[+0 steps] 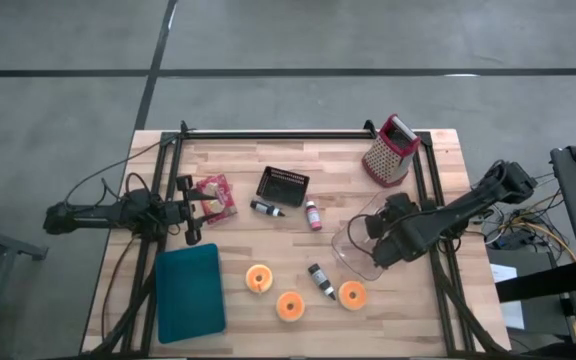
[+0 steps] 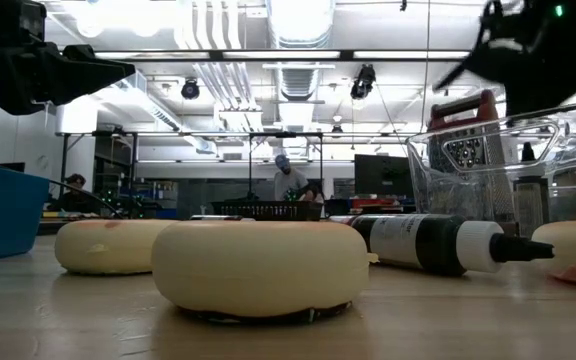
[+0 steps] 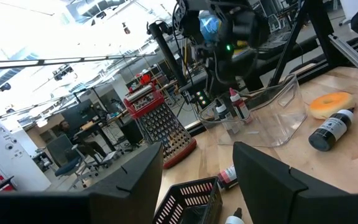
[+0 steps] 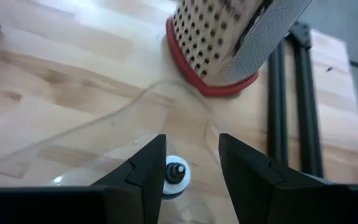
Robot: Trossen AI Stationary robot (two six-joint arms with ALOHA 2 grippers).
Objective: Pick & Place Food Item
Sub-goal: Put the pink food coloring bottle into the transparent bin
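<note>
The right gripper (image 1: pixel 376 240) hovers over the clear plastic tub (image 1: pixel 358 245), fingers parted and empty, with the nearest orange ring-shaped doughnut (image 1: pixel 352 294) on the surface just beside the tub.

Orange donuts (image 1: pixel 290 305), teal tray (image 1: pixel 189 292)

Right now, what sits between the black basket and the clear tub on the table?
In the high view, a small pink bottle lies between the black basket and the clear tub.
</note>
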